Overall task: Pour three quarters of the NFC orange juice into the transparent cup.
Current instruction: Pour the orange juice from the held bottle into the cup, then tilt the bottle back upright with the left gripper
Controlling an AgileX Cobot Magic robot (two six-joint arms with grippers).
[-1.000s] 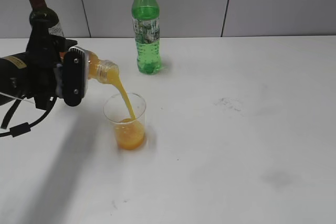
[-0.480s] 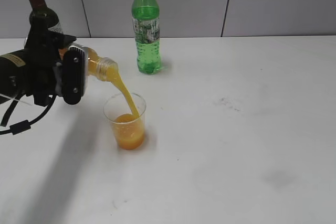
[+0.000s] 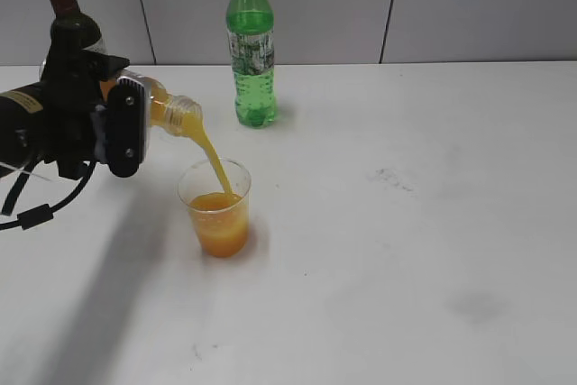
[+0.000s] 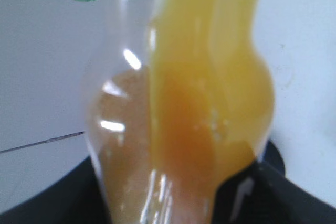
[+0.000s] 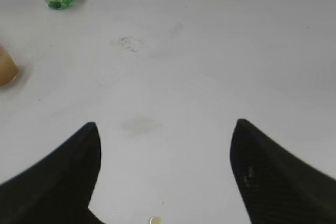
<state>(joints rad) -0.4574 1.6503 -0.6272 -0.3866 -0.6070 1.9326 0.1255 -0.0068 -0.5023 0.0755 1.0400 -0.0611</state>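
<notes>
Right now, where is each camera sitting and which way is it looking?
Exterior view: in front of the white table, looking down at a slant at the clear plastic cup catching juice; the left gripper shows.
Left wrist view: on the left arm, looking along the small tilted clear bottle of orange juice; black finger edges show at the bottom.
Right wrist view: on the right arm, looking down at the table; its open right gripper shows.
Shared: the tall green plastic soda bottle appears in all three.
</notes>
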